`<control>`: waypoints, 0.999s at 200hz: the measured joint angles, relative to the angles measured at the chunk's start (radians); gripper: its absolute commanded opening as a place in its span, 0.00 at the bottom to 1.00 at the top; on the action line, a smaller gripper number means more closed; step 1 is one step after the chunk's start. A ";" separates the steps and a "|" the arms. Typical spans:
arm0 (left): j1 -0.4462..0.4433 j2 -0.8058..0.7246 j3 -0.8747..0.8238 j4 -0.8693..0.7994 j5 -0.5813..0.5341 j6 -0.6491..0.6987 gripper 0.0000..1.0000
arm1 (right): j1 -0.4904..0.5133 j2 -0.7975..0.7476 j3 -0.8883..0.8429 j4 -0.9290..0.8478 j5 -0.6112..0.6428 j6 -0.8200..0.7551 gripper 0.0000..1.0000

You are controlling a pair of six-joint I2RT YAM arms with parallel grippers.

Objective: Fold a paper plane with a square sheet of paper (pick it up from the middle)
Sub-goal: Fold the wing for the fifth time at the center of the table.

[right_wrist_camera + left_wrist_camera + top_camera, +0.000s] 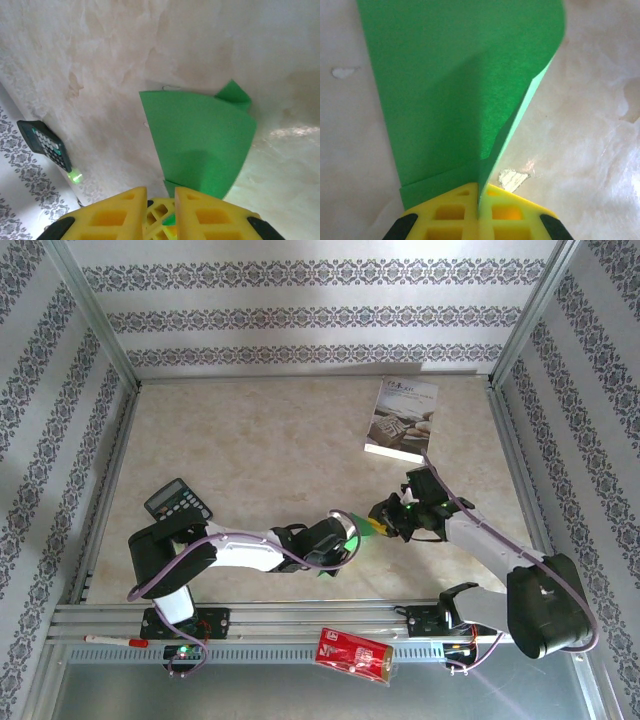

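The bright green square sheet of paper (460,85) is folded over into layers and hangs just above the tabletop. My left gripper (480,210) is shut on its lower edge, with a crease running up from the yellow fingertips. In the right wrist view the paper (200,140) spreads out ahead with a small folded corner at its far end. My right gripper (161,200) stands slightly open just behind the paper's near edge, with the left gripper's yellow fingers showing through the gap. In the top view the left gripper (362,528) and the right gripper (386,516) are a little apart, with green paper between them, near the table's front middle.
A black calculator (178,503) lies at the left, above the left arm's base. A white printed booklet (402,418) lies at the back right. A red packet (353,654) and a white pen (112,640) rest on the front rail. Patterned walls enclose the table.
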 measured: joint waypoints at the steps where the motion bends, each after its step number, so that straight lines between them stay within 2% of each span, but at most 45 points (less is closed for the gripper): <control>1: 0.000 0.000 -0.001 0.002 0.002 -0.002 0.01 | 0.000 -0.001 0.000 -0.002 0.000 -0.002 0.24; 58: 0.057 -0.003 -0.091 0.185 0.111 -0.113 0.00 | -0.006 -0.013 0.002 -0.060 0.003 -0.140 0.27; 115: 0.134 -0.003 -0.106 0.224 0.227 -0.198 0.00 | -0.003 0.027 0.070 -0.108 -0.010 -0.290 0.32; 152: 0.163 -0.002 -0.114 0.260 0.293 -0.246 0.00 | 0.059 0.095 0.125 -0.131 -0.015 -0.372 0.32; 200: 0.182 0.008 -0.155 0.321 0.334 -0.294 0.00 | 0.108 0.138 0.145 -0.130 -0.015 -0.399 0.31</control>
